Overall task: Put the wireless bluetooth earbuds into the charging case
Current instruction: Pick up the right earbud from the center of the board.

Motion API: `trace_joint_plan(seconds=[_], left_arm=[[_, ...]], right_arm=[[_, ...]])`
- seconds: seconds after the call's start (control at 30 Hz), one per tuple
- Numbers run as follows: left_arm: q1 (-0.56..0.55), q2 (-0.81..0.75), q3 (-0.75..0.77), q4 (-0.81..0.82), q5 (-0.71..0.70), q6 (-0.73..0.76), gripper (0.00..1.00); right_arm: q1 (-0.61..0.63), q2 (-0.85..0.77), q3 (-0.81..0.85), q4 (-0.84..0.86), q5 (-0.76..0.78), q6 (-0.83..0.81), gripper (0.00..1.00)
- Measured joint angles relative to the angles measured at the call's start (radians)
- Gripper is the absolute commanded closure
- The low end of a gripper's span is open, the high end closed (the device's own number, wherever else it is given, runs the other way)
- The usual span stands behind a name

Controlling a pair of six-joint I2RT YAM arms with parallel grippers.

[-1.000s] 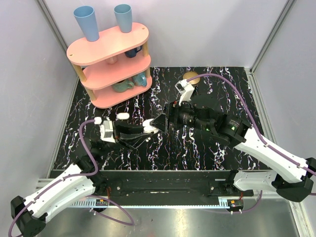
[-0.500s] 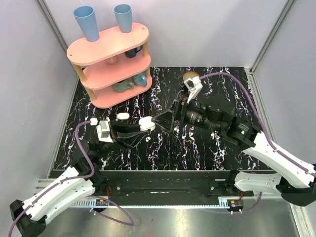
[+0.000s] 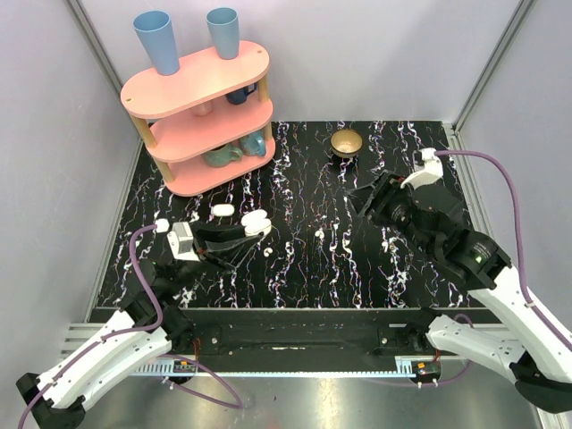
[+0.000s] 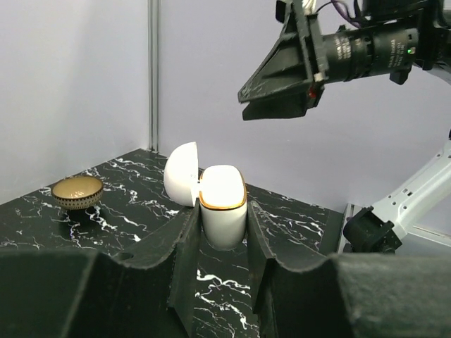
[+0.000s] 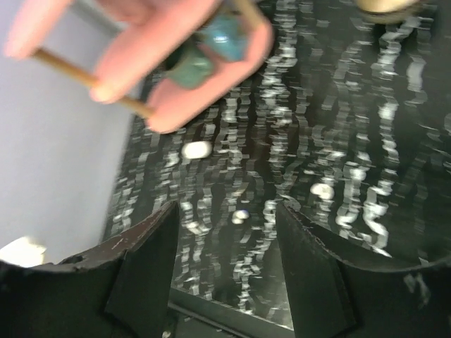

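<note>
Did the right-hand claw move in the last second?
Yes. The right gripper pulled back rightward from the charging case, ending just below the gold bowl in the top view.

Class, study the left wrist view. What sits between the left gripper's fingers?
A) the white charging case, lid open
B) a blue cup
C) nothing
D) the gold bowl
A: the left gripper is shut on the charging case, whose lid stands swung open, while the gold bowl stands apart, off to the side.
</note>
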Motion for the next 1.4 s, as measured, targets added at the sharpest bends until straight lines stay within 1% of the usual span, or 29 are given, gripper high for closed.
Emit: trace_joint_plan(seconds=[0.03,0.1,0.13,0.17,0.2,0.23,0.43,0.57,0.6,0.67,0.8,0.83,0.9,0.97,1.03,1.17,1.23,1.4], left_arm=[[0.0,-0.004,0.0,-0.012,0.0,0.003,1.0],[0.0,-0.013,0.0,-0.032,0.0,0.006,1.0],[0.0,-0.015,0.001,-0.038,0.0,0.006,1.0],[0.0,-0.018,0.003,-0.045,0.0,0.007,1.0],[0.0,-0.02,0.003,-0.051,0.0,0.007,1.0],[0.0,-0.023,0.005,-0.06,0.0,0.007,1.0],[0.0,-0.028,0.015,-0.082,0.001,0.007,1.0],[0.0,-0.029,0.016,-0.085,0.001,0.007,1.0],[0.0,-0.03,0.016,-0.085,0.001,0.007,1.0],[0.0,-0.032,0.016,-0.085,0.001,0.006,1.0],[0.0,-0.032,0.016,-0.085,0.004,0.007,1.0],[0.0,-0.032,0.016,-0.086,0.005,0.007,1.0],[0.0,-0.032,0.016,-0.086,0.005,0.007,1.0],[0.0,-0.034,0.016,-0.089,0.005,0.007,1.0],[0.0,-0.036,0.016,-0.093,0.005,0.008,1.0],[0.0,-0.039,0.019,-0.115,0.005,0.016,1.0],[0.0,-0.039,0.023,-0.124,0.005,0.017,1.0],[0.0,-0.039,0.037,-0.139,0.005,0.021,1.0]], right_arm=[[-0.033,0.002,-0.001,-0.047,0.016,0.002,0.26],[-0.097,0.015,-0.007,-0.111,0.034,-0.001,0.25],[-0.132,0.022,-0.014,-0.138,0.04,-0.005,0.22],[-0.166,0.03,-0.027,-0.159,0.041,-0.009,0.16],[-0.204,0.041,-0.044,-0.181,0.037,-0.016,0.06],[-0.24,0.051,-0.061,-0.2,0.035,-0.024,0.0],[-0.422,0.14,-0.128,-0.264,-0.034,-0.148,0.0],[-0.455,0.219,-0.158,-0.265,-0.043,-0.202,0.0],[-0.456,0.237,-0.158,-0.266,-0.046,-0.211,0.03],[-0.456,0.276,-0.157,-0.259,-0.05,-0.225,0.05],[-0.456,0.394,-0.154,-0.252,-0.047,-0.238,0.17],[-0.456,0.432,-0.152,-0.252,-0.042,-0.238,0.24],[-0.456,0.486,-0.153,-0.252,-0.037,-0.241,0.28],[-0.456,0.515,-0.153,-0.25,-0.027,-0.242,0.35],[-0.456,0.518,-0.153,-0.242,-0.02,-0.246,0.38],[-0.456,0.531,-0.154,-0.224,-0.014,-0.261,0.39],[-0.456,0.554,-0.156,-0.211,-0.017,-0.273,0.41],[-0.462,0.619,-0.187,-0.164,-0.032,-0.298,0.41]])
